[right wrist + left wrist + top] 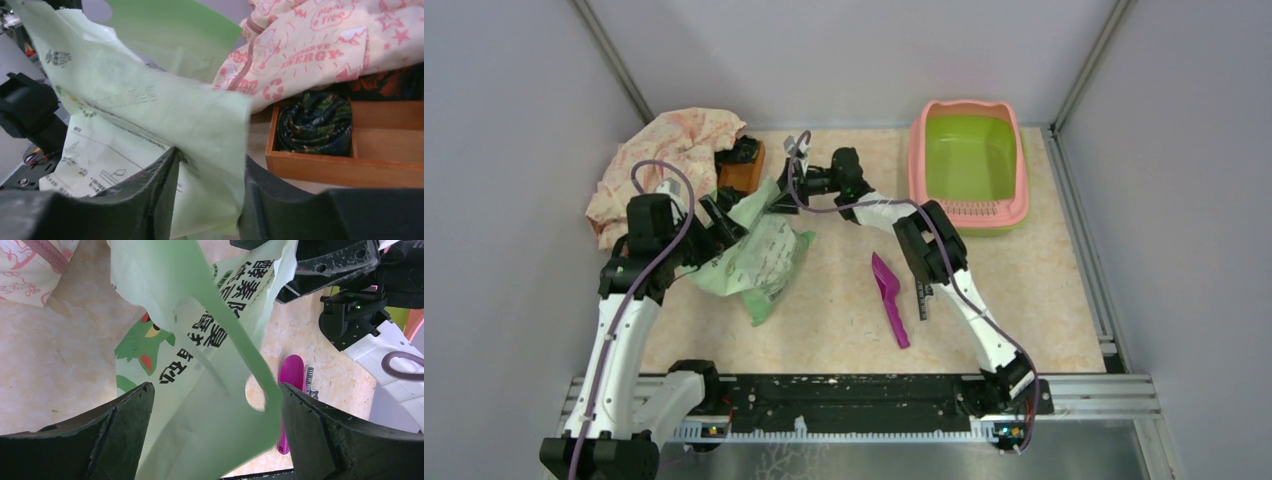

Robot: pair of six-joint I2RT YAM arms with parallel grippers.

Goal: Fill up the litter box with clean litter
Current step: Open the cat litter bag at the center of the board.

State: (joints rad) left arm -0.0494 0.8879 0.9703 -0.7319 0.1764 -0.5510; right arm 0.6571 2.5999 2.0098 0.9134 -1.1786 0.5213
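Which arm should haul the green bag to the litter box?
Right, probably: the right gripper straddles a flap of the light green printed bag, nearer the pink-rimmed litter box; the left gripper stands wide open.

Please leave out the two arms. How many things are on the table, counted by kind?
Trays: 2 (litter box, wooden tray)
Cloths: 3 (printed cloth, two dark cloths at the wooden tray)
Bags: 1 (green bag)
Scoops: 1 (purple scoop)
Small tools: 1 (dark comb-like piece beside the scoop)
Total: 8
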